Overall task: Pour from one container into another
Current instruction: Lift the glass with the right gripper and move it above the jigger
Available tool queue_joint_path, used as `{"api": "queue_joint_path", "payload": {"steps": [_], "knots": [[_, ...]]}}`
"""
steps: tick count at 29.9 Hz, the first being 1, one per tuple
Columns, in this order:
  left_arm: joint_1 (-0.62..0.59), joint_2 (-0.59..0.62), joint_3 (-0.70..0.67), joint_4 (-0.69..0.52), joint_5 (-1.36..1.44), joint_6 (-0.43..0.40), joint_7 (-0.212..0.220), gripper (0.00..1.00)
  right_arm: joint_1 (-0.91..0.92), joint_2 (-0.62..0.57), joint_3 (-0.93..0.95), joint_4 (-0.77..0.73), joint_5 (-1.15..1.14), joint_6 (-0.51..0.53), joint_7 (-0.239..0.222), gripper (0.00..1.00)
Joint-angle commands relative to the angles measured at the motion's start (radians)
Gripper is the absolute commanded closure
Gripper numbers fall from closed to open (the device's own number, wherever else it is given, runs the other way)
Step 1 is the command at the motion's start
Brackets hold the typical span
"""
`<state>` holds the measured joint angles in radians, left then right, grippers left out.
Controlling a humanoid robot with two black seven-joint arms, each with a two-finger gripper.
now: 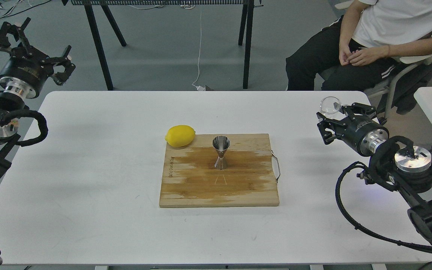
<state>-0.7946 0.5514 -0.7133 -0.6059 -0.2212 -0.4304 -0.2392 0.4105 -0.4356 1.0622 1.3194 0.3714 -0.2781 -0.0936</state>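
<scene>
White tabletop (88, 157) fills the view, grey floor and black trestle legs behind it, and a seated person (381, 37) in a white shirt watches from two o'clock. Starting at the far left: the left gripper (32, 45) hangs up at ten o'clock, off the table's corner, fingers spread wide with nothing between them, well apart from everything that matters. Moving to the middle, a lemon (180, 135) sits at the back-left corner of the wooden cutting board (201, 187), touching its edge, and just to its right the steel jigger (221, 152) stands upright near the board's centre, wide cone up, waiting; whether anything is in it I cannot tell. Now the action at three o'clock: the right gripper (330, 120) hovers near the table's right edge, closed around the clear glass beaker (330, 105), which sticks up past the fingers, mouth turned partly toward the camera; any contents are too clear to read. So the pickup looks done, and by my reckoning the bulk remains: carry the beaker leftward over the board, line its lip above the jigger's mouth, and tip. Beaker and jigger are well apart, so no pour is under way.
</scene>
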Motion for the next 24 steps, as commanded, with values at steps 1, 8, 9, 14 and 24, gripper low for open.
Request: {"api": "queue_joint_path", "payload": {"steps": [1, 8, 9, 14, 24], "knots": [[0.002, -0.001, -0.002, 0.000, 0.000, 0.001, 0.000, 0.00, 0.056, 0.011, -0.074, 0.052, -0.061, -0.045, 0.002, 0.60], [0.009, 0.009, -0.002, 0.000, -0.001, 0.001, -0.006, 0.00, 0.157, 0.106, -0.223, 0.061, -0.218, -0.107, 0.005, 0.61], [0.009, 0.009, -0.002, 0.000, 0.000, 0.001, -0.009, 0.00, 0.169, 0.116, -0.238, 0.061, -0.232, -0.107, 0.005, 0.61], [0.014, 0.010, -0.002, 0.000, 0.000, 0.002, -0.014, 0.00, 0.226, 0.150, -0.343, 0.061, -0.317, -0.108, 0.006, 0.61], [0.020, 0.009, -0.002, 0.000, 0.000, 0.002, -0.014, 0.00, 0.295, 0.181, -0.479, 0.060, -0.506, -0.125, 0.009, 0.62]]}}
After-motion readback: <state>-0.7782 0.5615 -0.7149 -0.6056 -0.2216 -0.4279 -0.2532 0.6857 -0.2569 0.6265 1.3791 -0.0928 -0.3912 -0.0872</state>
